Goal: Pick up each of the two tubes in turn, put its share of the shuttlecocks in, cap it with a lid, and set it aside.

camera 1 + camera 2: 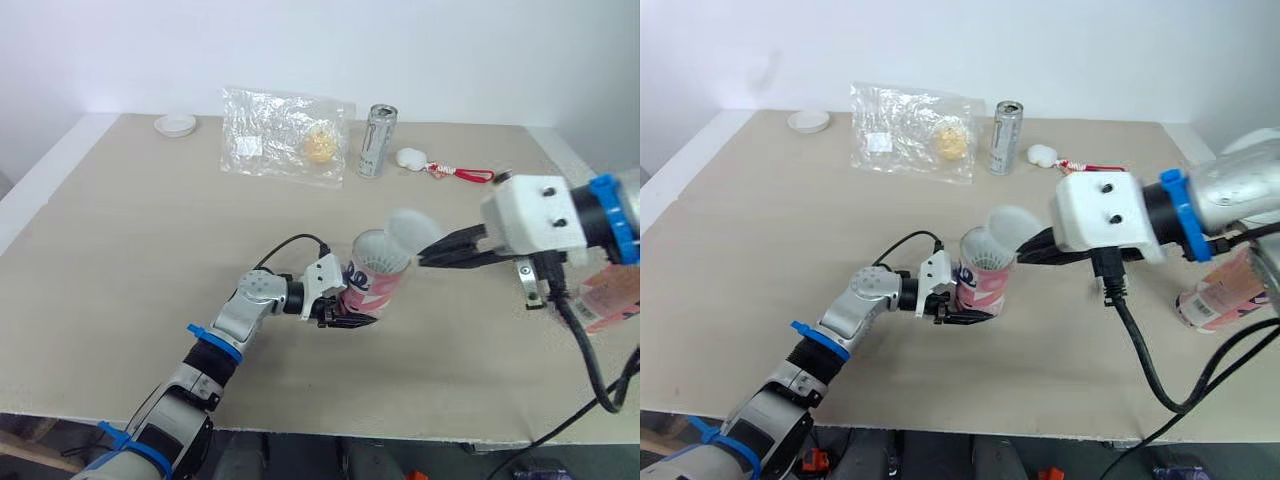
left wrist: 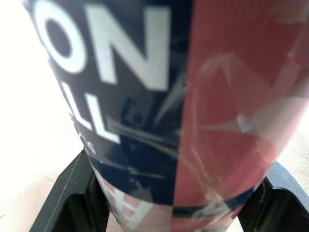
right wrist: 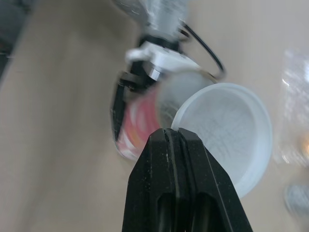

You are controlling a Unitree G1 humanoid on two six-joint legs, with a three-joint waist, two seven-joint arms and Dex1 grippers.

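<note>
A pink and navy tube (image 1: pixel 378 282) stands tilted on the table, with my left gripper (image 1: pixel 350 303) shut around its lower part. In the left wrist view the tube (image 2: pixel 174 96) sits between the two black fingers (image 2: pixel 72 193). Its open mouth (image 1: pixel 380 252) looks white inside. My right gripper (image 1: pixel 424 259) is shut on the rim of a white lid (image 1: pixel 412 231), holding it just above and to the right of the mouth. The right wrist view shows that lid (image 3: pixel 227 130) next to the tube. A second pink tube (image 1: pixel 1218 293) stands at the table's right edge, behind my right arm.
At the back of the table lie a clear plastic bag (image 1: pixel 285 135) with something yellow inside, a silver can (image 1: pixel 377 140), a white object with a red strap (image 1: pixel 440 166) and another white lid (image 1: pixel 175 124) at the far left. The table's edge (image 1: pixel 300 428) runs close below my arms.
</note>
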